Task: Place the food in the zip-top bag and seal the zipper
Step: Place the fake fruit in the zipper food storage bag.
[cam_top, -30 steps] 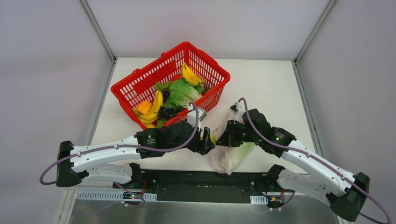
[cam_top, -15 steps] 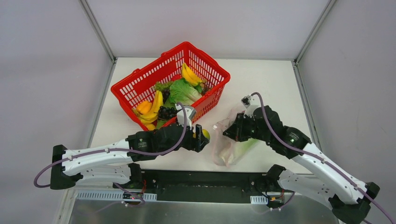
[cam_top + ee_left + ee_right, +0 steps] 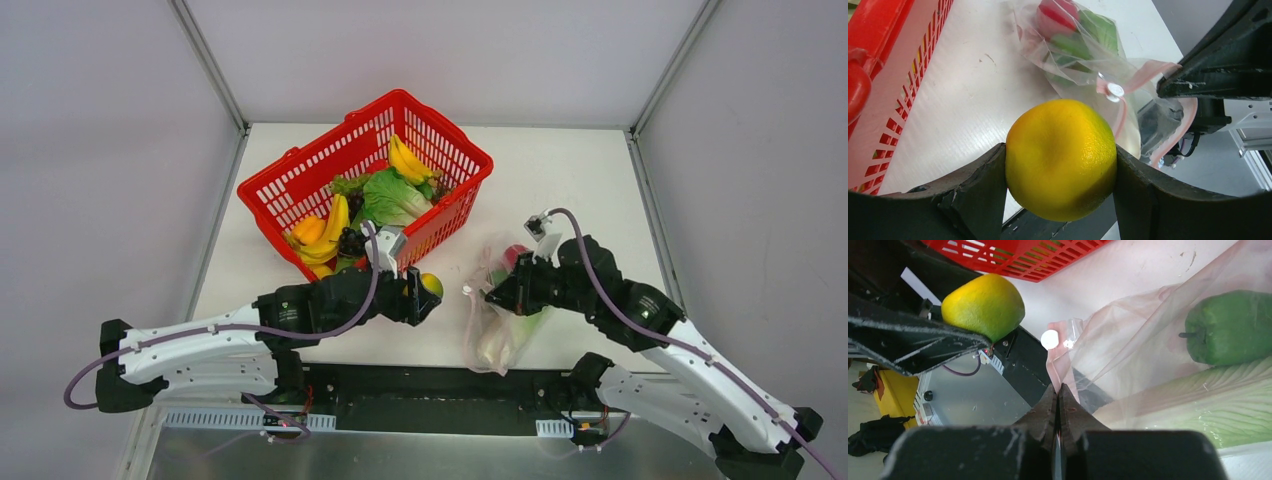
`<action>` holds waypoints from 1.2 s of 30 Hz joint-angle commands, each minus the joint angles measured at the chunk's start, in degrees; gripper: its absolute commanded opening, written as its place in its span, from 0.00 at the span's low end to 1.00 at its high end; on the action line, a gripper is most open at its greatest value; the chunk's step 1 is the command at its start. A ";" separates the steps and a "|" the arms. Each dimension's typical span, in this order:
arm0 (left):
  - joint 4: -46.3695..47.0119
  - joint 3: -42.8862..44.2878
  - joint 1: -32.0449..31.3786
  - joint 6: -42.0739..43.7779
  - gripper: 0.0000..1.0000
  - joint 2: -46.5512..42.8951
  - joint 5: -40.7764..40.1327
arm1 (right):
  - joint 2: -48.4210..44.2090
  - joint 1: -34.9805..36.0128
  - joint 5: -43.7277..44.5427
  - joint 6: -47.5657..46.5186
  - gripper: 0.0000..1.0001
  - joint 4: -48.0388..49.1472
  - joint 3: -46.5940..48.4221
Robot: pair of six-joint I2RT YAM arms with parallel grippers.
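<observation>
One yellow-green fruit [image 3: 1061,150] clasped by left gripper [image 3: 1060,159], right gripper [image 3: 1058,392] pinching zip-top bag [image 3: 1148,340], cabbage [image 3: 1198,407] half-hidden

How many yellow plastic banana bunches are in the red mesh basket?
2 banana bunches: one near the red mesh basket's far right wall, one at its near left end. Leafy greens may hide more.

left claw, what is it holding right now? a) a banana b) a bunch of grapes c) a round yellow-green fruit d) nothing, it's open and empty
c: the left claw is clamped on both sides of a round yellow-green fruit, just short of the bag.
</observation>
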 commanded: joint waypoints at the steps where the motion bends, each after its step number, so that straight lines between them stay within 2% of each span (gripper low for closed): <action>1: 3.39 -0.20 -0.73 2.24 0.05 -1.08 0.24 | 1.64 0.03 2.81 2.68 0.00 10.24 -0.26; 8: 7.44 5.07 -1.01 3.59 0.05 3.05 4.90 | 2.93 0.02 14.82 7.50 0.00 15.79 2.73; 14: 9.71 11.51 -1.11 2.58 0.06 10.59 6.89 | 2.40 0.05 18.44 12.14 0.00 16.08 4.25; 22: 9.00 19.49 -1.17 1.82 0.05 21.85 3.15 | -0.12 0.01 20.16 14.25 0.00 16.35 5.99; 32: 3.49 27.59 -0.22 1.94 0.06 27.71 -6.61 | -3.49 0.04 22.48 16.72 0.00 17.93 5.35; 36: 3.60 31.44 3.90 1.35 0.10 29.68 1.88 | -6.71 0.07 24.63 17.50 0.00 20.03 3.47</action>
